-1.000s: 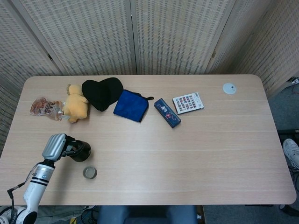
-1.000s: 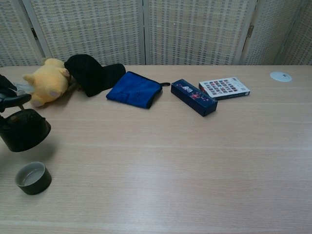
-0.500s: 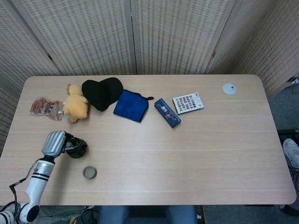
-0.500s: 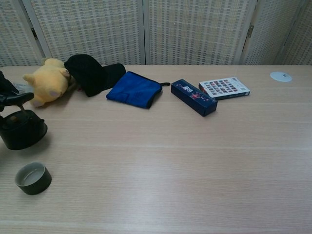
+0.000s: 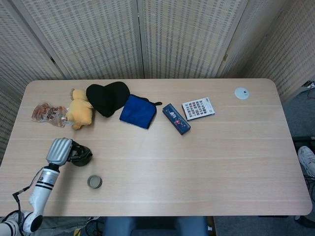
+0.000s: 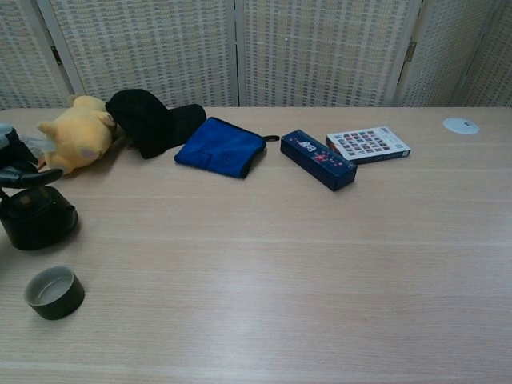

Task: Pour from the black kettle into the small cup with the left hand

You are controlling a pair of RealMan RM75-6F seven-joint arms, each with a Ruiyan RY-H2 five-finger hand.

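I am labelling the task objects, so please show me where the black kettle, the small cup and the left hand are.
black kettle (image 6: 36,222), chest view, on its dark round body.
small cup (image 6: 54,293), chest view, on its outer wall near the rim.
left hand (image 5: 60,150), head view, on the silver back of the hand.

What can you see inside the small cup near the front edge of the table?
The small cup stands upright, showing a pale inner wall and floor. Whether it holds any liquid cannot be told from either view.
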